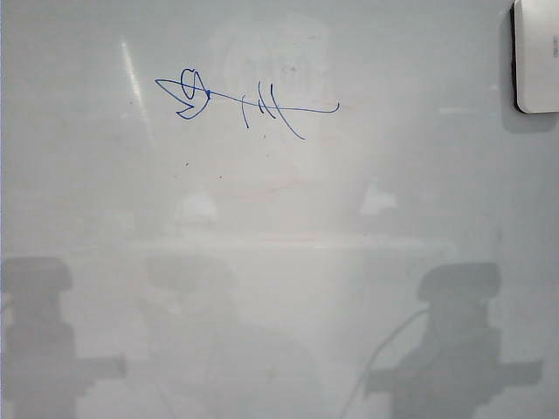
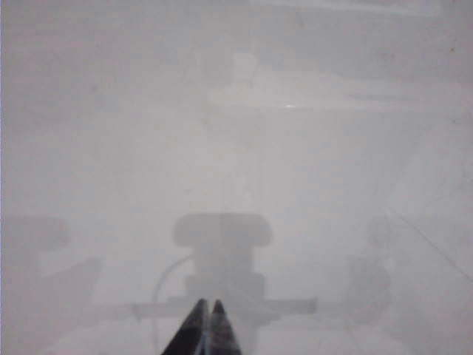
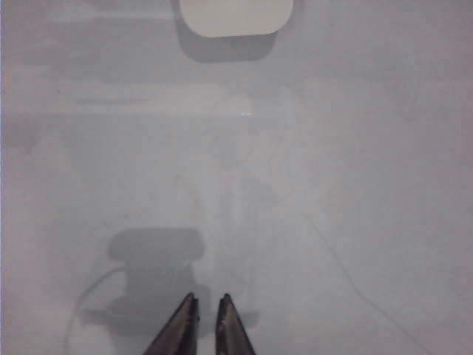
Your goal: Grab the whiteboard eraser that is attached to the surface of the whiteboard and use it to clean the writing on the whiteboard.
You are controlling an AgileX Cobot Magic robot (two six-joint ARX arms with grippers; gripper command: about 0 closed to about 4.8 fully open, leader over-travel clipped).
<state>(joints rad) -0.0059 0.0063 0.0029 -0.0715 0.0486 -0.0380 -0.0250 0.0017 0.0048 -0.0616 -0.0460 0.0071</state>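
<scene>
The whiteboard (image 1: 279,262) fills the exterior view, glossy and pale, with dim grey reflections of the arms low on its surface. The writing (image 1: 236,100), a thin blue looped scribble with a long line and short strokes, sits in the upper left part. The whiteboard eraser (image 1: 537,54) clings to the board at the upper right edge, well apart from the writing, and lies ahead of the right gripper (image 3: 205,310), whose fingers are nearly together on nothing. The left gripper (image 2: 208,314) has its fingertips pressed together, empty, over bare board.
</scene>
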